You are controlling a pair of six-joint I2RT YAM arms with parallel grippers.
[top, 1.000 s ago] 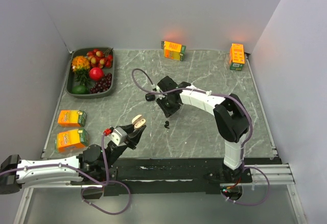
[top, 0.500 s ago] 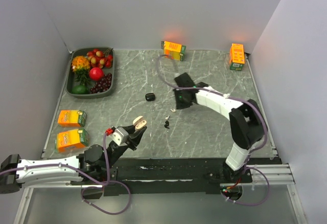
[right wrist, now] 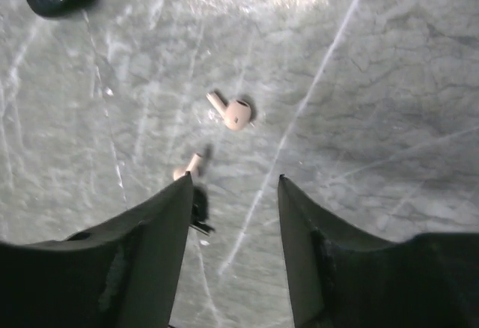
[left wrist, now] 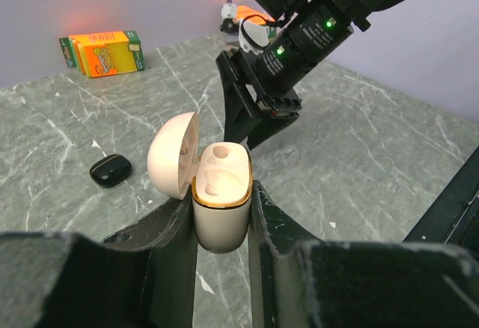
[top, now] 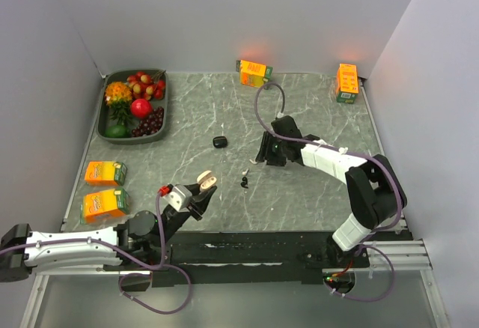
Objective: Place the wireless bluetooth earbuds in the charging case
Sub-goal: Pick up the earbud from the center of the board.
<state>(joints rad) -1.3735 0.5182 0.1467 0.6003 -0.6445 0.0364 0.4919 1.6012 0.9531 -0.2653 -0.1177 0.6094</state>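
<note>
From above we see the left gripper (top: 197, 194) near the table's (top: 322, 107) near edge; its wrist view shows it clamping the open charging case (left wrist: 221, 219). The right wrist view resolves two whitish earbuds (right wrist: 233, 114) lying mid-table under the right gripper's (right wrist: 233, 181) spread fingers.

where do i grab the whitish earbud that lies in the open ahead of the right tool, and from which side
Probably the rounded head of the whitish earbud, from straight above with the right tool. It lies flat on the marble table, thin stem pointing up-left in the wrist view, so close across the head, not along the stem.
</note>
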